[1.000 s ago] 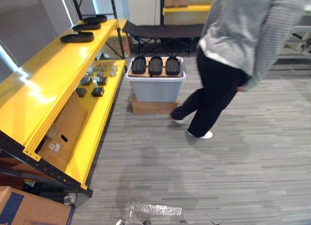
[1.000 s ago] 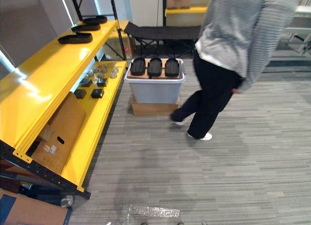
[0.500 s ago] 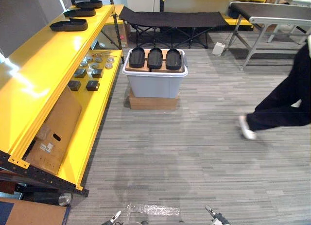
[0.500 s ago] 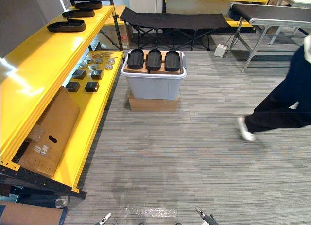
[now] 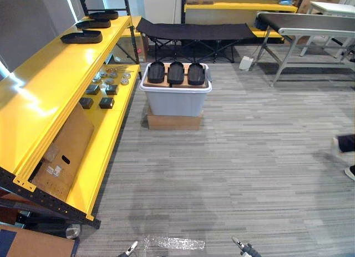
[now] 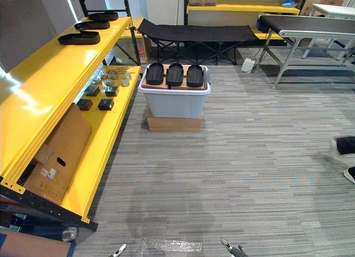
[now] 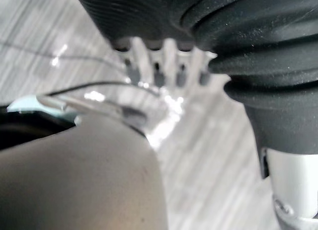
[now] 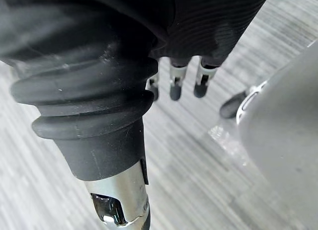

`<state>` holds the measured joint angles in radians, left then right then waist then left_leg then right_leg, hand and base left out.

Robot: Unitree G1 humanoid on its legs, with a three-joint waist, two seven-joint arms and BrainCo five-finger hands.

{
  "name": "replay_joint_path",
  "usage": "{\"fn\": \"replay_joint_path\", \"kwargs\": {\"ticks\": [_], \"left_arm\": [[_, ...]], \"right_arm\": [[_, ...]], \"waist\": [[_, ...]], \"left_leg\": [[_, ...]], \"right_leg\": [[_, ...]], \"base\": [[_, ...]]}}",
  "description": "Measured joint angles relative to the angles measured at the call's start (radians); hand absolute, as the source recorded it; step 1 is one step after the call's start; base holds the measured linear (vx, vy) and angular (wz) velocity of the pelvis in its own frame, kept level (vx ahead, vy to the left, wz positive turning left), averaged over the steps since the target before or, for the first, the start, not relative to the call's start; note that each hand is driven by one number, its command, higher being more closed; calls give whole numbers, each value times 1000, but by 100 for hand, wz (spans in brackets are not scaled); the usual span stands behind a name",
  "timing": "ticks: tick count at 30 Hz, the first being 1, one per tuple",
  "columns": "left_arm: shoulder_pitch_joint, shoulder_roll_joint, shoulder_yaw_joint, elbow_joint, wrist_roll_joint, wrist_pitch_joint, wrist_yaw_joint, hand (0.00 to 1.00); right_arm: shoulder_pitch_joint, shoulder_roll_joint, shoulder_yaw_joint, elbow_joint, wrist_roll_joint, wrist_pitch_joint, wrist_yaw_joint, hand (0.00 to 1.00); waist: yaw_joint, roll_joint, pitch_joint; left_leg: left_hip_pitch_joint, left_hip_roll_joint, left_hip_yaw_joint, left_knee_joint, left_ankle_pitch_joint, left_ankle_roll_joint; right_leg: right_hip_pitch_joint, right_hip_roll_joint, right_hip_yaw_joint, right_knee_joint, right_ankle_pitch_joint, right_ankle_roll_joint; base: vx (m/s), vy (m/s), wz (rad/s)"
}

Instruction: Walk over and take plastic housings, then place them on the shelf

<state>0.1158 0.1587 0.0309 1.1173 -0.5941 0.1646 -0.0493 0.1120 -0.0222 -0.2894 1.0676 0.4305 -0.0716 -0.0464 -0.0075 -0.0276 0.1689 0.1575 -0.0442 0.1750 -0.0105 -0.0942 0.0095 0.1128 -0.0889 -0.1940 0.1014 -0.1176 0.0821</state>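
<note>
Housings on the tub: three black oval plastic housings [image 5: 176, 72], side by side on top of the grey plastic tub [image 5: 176, 103], out at the far centre of the floor.
Housings on the shelf: three more black housings [image 5: 82, 37], lined up along the far end of the yellow metal shelf [image 5: 50, 85] on the left.
Under the tub: one flat brown box [image 5: 174, 122], and the tub sits right on it.
Lower shelf level: four small black blocks [image 5: 106, 102] in two pairs. Beyond them is a cluster of small silvery round parts [image 5: 111, 77], too small to count. One brown cardboard sheet [image 5: 64, 149] leans nearer in.
Left hand [image 7: 159, 76]: down low at the near edge, fingers straight and relaxed, nothing in it.
Right hand [image 8: 175, 86]: low at the near edge on the right, fingers loose, holding nothing.
Floor: grey striped carpet [image 5: 238, 168], with a strip of clear plastic film [image 5: 169, 242] lying near, between the two hands.
Room: one black folding cot [image 5: 194, 30] behind the tub, and one grey conveyor table [image 5: 305, 21] at the far right.
Person: a dark trouser leg [image 5: 346, 143] and a shoe at the right edge.
</note>
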Motion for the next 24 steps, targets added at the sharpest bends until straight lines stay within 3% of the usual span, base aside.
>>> {"fn": "replay_joint_path", "kwargs": {"ticks": [2, 4, 5, 6, 9, 11, 13, 15, 16, 18, 19, 21, 22, 23, 24], "left_arm": [[5, 5, 8, -6, -16, -10, -4, 0], [5, 7, 7, -6, -11, -6, -4, 0], [2, 9, 8, -6, 0, -2, -4, 0], [-1, 12, 16, -6, 16, 11, -3, 0], [-24, 27, 41, -5, 26, 21, -13, 0], [-58, 15, 47, -6, 25, 24, -16, 0], [-100, -3, 65, -7, 16, 31, -29, 0], [-121, -12, 67, -16, 6, 32, -36, 0], [-130, -15, 66, -20, 1, 32, -41, 0], [-132, -20, 65, -24, 1, 32, -36, 0], [-129, -30, 66, -19, 1, 25, -26, 0], [-124, -50, 67, -38, 0, 8, -10, 0], [-127, -55, 74, -41, -18, 8, -9, 0], [-127, -60, 77, -49, -24, 3, -9, 0], [-127, -58, 81, -54, -26, -1, -9, 0]], "right_arm": [[16, 0, -35, -5, -14, -5, -7, 0], [23, -3, -44, -7, -16, -33, -24, 0], [22, -1, -44, -10, -16, -43, -26, 0], [32, 2, -46, -10, -19, -61, -30, 0], [55, 3, -87, -17, -48, -99, -37, 0], [61, 1, -119, -17, -64, -100, -38, 0], [61, 5, -118, -17, -119, -99, -40, 0], [65, 13, -118, -17, -150, -96, -40, 0], [65, 25, -118, -17, -171, -86, -40, 0], [59, 31, -118, -9, -169, -76, -39, 0], [46, 25, -116, -6, -169, -70, -40, 0], [33, 14, -111, -5, -168, -70, -39, 0], [24, -11, -99, -6, -169, -70, -38, 0], [24, -20, -88, -4, -170, -70, -37, 0], [23, -31, -79, 0, -171, -72, -37, 0]], "waist": [[4, -15, 10], [5, -10, 23], [-1, -8, 35], [-8, 1, 49], [-16, -10, 56], [-28, -1, 66], [-39, 28, 87], [-37, 25, 91], [-40, 15, 92], [-50, 18, 93], [-59, 17, 91], [-57, 44, 88], [-66, 74, 81], [-65, 91, 80], [-61, 103, 83]], "left_leg": [[-22, -22, -4, 61, -48, 26], [-11, -29, -7, 78, -74, 46], [0, -27, -9, 82, -79, 55], [17, -17, -11, 93, -93, 58], [18, 7, -27, 109, -114, 37], [24, 31, -38, 113, -127, 16], [59, 89, -38, 124, -157, -34], [93, 113, -37, 129, -184, -76], [123, 142, -41, 151, -225, -116], [127, 194, -60, 209, -277, -148], [109, 238, -82, 312, -282, -155], [58, 282, -94, 462, -253, -152], [-35, 326, -119, 652, -178, -120], [-96, 357, -119, 800, -146, -103], [-137, 369, -113, 916, -159, -100]], "right_leg": [[-64, -50, 2, 185, -80, 29], [-182, -87, 18, 456, -87, 52], [-222, -90, 29, 529, -89, 53], [-260, -87, 40, 580, -117, 26], [-325, -65, 42, 447, -128, 22], [-349, -54, 46, 314, -97, 25], [-357, -28, 87, 136, 24, 31], [-354, -33, 92, 70, 88, 31], [-351, -35, 97, 77, 99, 29], [-375, -19, 82, 179, 139, 21], [-409, 6, 66, 322, 78, -33], [-412, 35, 44, 395, 8, -71], [-378, 58, 18, 400, -42, -93], [-328, 82, 12, 366, -49, -102], [-259, 100, 2, 316, -46, -110]], "base": [[40, 35, 12], [74, 70, -1], [83, 55, 5], [135, 42, 8], [206, 10, 17], [375, -80, 22], [368, -129, 4], [400, -225, 4], [420, -292, 11], [494, -432, 29], [549, -527, 29], [438, -440, 14], [421, -399, 19], [534, -446, 24], [368, -270, 13]]}}
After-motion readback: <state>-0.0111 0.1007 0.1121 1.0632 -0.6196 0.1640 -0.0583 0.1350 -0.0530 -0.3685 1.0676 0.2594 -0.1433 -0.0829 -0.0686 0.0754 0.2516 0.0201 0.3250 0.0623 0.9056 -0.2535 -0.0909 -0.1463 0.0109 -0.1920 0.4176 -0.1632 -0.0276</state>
